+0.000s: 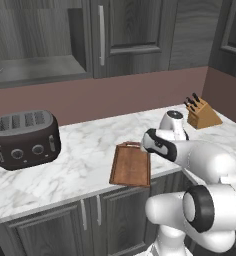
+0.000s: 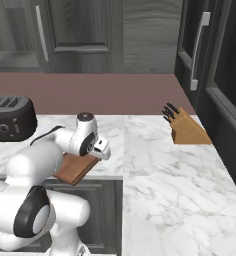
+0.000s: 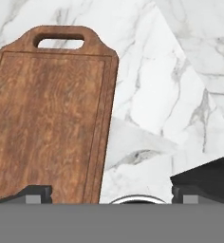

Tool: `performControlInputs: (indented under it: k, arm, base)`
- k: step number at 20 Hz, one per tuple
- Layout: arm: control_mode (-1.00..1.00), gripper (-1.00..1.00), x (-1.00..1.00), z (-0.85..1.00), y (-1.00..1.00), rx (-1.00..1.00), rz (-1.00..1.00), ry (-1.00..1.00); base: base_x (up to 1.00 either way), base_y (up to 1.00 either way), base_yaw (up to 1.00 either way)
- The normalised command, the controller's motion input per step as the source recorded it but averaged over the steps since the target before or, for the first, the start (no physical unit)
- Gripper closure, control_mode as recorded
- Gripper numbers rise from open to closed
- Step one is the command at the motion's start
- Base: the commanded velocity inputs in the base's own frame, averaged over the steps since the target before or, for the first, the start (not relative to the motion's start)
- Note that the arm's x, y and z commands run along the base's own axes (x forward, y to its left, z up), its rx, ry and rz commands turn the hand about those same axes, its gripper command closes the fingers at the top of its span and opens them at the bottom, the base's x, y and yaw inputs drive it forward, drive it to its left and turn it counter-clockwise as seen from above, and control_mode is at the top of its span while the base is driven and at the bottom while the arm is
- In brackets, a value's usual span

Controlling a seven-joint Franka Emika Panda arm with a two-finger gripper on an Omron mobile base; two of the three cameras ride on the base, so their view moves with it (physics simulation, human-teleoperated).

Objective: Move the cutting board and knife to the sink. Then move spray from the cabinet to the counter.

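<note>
Cutting board (image 1: pixel 131 165): seen flat on the white marble counter (image 1: pixel 80 165), at its front edge, the near end slightly overhanging; handle slot turned toward the back wall.
Fingers: spread wide apart and empty, nothing gripped; gripper (image 3: pixel 111 194) is pictured hovering over the board's near right edge.
Key relation: one fingertip (image 3: pixel 31 193) is seen over the wood, the other over bare marble, so the board's right rim lies between them; its long axis runs straight ahead, away from the fingers.
Step judged: a descent onto that rim is likely being lined up.
Bystanders: toaster (image 1: pixel 24 138) toward the counter's left end, knife block (image 1: pixel 202 114) by the back corner.
</note>
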Motion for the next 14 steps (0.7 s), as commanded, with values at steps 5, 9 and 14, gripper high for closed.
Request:
performControlInputs:
  k: [5,9,14]
  arm:
    - [-1.0,-1.0,-0.46,-0.06,0.1,0.04,0.05,0.0]
    - [-1.0,-1.0,-0.8,-0.04,0.28,0.01,0.04,0.0]
    - [-1.0,-1.0,-0.65,0.0,0.26,0.0,0.01,0.02]
  base:
    - [0.0,0.0,0.0]
    - [0.0,0.0,0.0]
    - [0.0,0.0,0.0]
